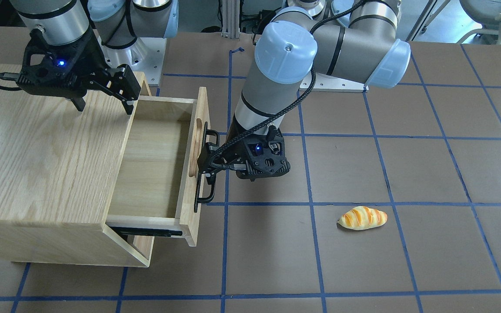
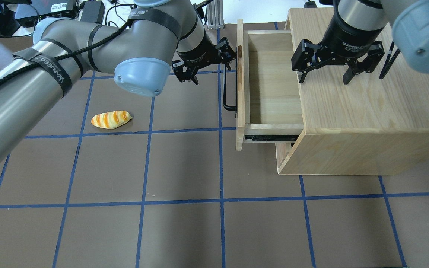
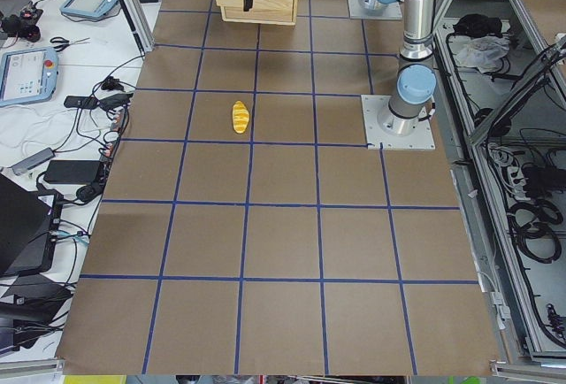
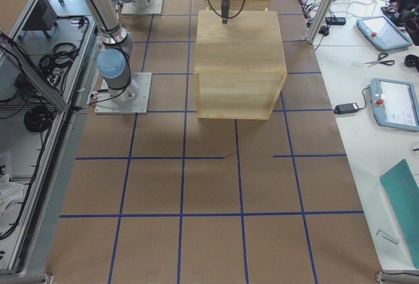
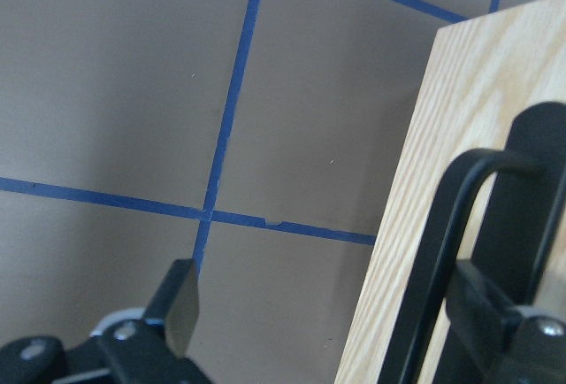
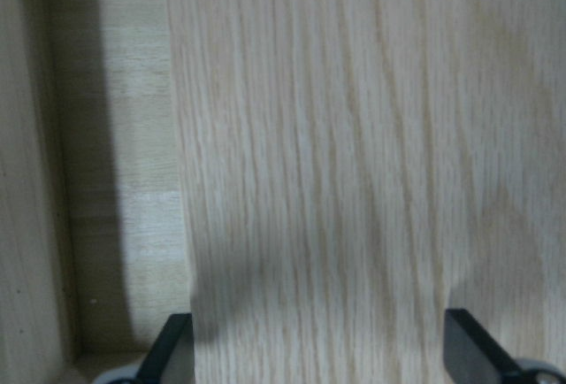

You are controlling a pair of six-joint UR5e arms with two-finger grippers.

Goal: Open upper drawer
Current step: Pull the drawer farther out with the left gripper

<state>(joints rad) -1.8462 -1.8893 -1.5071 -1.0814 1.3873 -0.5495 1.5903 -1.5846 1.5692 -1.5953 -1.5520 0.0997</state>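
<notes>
1. Upper drawer (image 1: 150, 169): shallow, light wood, pulled well out of cabinet (image 2: 367, 108), table's right.
2. Front: black bar handle (image 2: 225, 93), oblong slot (image 1: 196, 148).
3. Your L gripper (image 1: 209, 155): fingers apart, handle between. R gripper (image 2: 324, 80): apart, over cabinet top.

Bright, even light; soft shadow inside the upper drawer (image 6: 97, 180); left wrist view clear.
</notes>
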